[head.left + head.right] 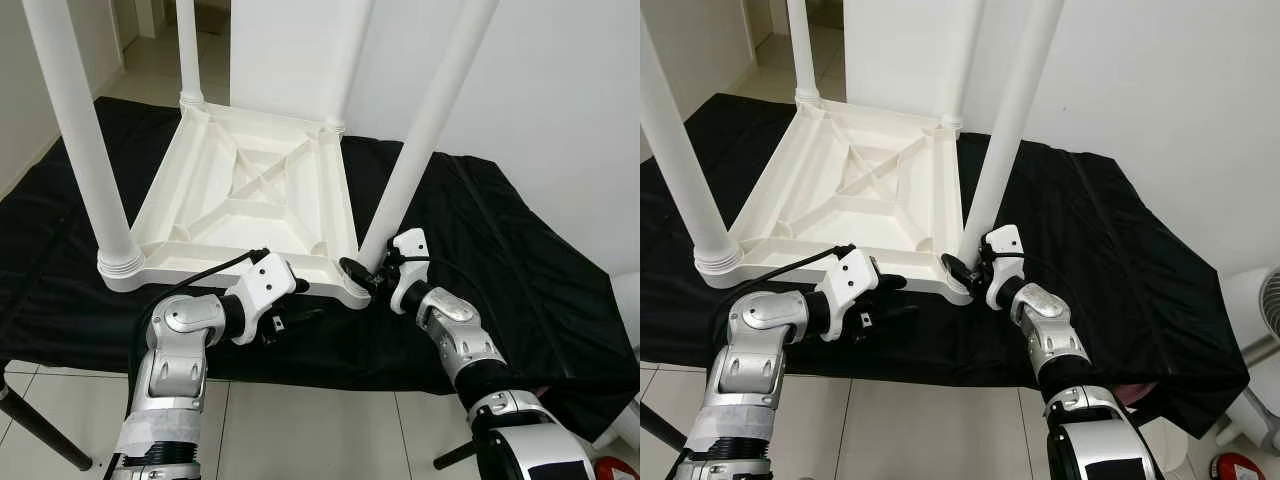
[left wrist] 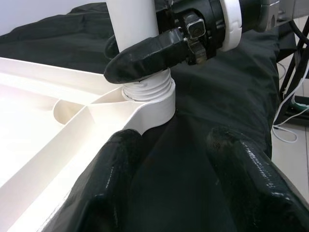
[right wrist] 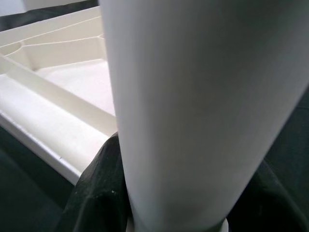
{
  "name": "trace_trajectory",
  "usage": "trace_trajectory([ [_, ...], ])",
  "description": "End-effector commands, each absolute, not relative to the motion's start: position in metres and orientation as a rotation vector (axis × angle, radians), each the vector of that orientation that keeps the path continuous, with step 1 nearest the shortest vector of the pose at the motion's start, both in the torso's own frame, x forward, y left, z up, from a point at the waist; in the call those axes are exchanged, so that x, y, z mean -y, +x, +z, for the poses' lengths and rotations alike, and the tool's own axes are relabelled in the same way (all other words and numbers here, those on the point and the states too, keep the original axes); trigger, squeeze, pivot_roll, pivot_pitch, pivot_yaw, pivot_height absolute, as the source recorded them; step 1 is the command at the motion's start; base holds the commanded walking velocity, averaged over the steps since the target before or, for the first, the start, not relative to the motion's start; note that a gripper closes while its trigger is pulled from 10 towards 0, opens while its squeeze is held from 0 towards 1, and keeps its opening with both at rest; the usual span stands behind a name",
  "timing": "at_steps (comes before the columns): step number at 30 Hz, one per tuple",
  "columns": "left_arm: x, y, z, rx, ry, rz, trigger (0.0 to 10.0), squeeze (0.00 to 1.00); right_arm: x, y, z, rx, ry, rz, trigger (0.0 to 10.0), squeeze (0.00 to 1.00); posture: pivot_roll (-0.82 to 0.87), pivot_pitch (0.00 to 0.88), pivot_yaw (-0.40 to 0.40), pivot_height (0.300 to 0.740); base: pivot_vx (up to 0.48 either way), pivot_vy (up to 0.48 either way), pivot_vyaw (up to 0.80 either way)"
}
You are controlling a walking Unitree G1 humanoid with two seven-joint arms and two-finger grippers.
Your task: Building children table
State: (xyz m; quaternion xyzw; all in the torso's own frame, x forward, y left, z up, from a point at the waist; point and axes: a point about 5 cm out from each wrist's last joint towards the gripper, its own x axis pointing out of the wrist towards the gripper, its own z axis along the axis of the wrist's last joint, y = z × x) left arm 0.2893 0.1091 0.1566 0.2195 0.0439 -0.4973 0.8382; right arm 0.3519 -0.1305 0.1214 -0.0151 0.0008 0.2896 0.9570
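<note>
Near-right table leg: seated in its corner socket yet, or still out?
In, but not fully seated: the leg stands in the corner socket with threads showing above the rim. The right gripper clasps its base.

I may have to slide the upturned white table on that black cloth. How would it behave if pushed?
The table looks like light, stiff ribbed plastic, so it would probably slide easily, perhaps bunching the cloth. Its tall legs might wobble.

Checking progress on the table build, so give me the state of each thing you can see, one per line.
White plastic tabletop: upside down on black cloth.
Near-right white leg: upright in corner socket, threads showing.
Right gripper: jaws shut on that leg's base.
Left gripper: jaws open, empty.
</note>
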Motion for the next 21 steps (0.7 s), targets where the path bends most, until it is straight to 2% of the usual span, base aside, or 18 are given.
trace_trajectory([
  [1, -0.113, 0.302, 0.16, -0.029, 0.453, -0.745, 10.0, 0.0, 0.138, 0.348, 0.111, -0.055, -0.042, 0.441, 10.0, 0.0, 0.07, 0.0, -0.141, 0.74, 0.0, 0.0, 0.0],
  [4, -0.113, 0.301, 0.159, -0.031, 0.452, -0.745, 10.0, 0.0, 0.137, 0.347, 0.111, -0.057, -0.022, 0.392, 10.0, 0.0, 0.07, 0.0, -0.141, 0.74, 0.0, 0.0, 0.0],
  [6, -0.113, 0.301, 0.158, -0.034, 0.45, -0.743, 10.0, 0.0, 0.134, 0.342, 0.107, -0.083, 0.011, 0.249, 10.0, 0.0, 0.07, 0.0, -0.149, 0.74, 0.0, 0.0, 0.0],
  [12, -0.113, 0.299, 0.157, -0.037, 0.447, -0.738, 10.0, 0.0, 0.121, 0.327, 0.106, -0.069, 0.016, 0.094, 10.0, 0.0, 0.08, 0.0, -0.159, 0.74, 0.0, 0.0, 0.0],
  [20, -0.115, 0.298, 0.156, -0.041, 0.447, -0.732, 10.0, 0.0, 0.103, 0.317, 0.11, -0.038, 0.051, 0.062, 10.0, 0.0, 0.11, 0.0, -0.166, 0.74, 0.0, 0.0, 0.0],
  [21, -0.116, 0.298, 0.156, -0.044, 0.448, -0.731, 10.0, 0.0, 0.103, 0.317, 0.112, -0.025, 0.046, 0.059, 10.0, 0.89, 0.12, 0.0, -0.162, 0.74, 0.0, 0.0, 0.0],
])
